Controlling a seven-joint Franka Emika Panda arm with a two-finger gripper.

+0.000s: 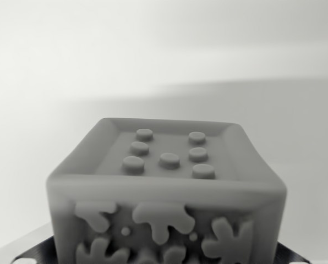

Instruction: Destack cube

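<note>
Backdrop (164,49): we see a pale, blurred surface filling the upper half of the frame, with a darker grey band crossing from the middle left up to the right edge.
Cube (167,192): we find it in the lower centre of the frame, very close to the camera, grey, taking up most of the lower half. Its top face is turned towards us and its front face runs out of the bottom edge.
Top face (169,151): we note a raised rim around a sunken panel, mostly below the frame's centre line.
Front face (164,231): we see raised, blotchy relief shapes and a few small dots along the bottom of the frame.
Studs (169,160): we count seven round studs on the sunken panel.
Gripper fingers: we see parts of them at the lower left and lower right, on either side of the cube.
Gripper: we can tell that its fingers are apart, with the cube between them.
</note>
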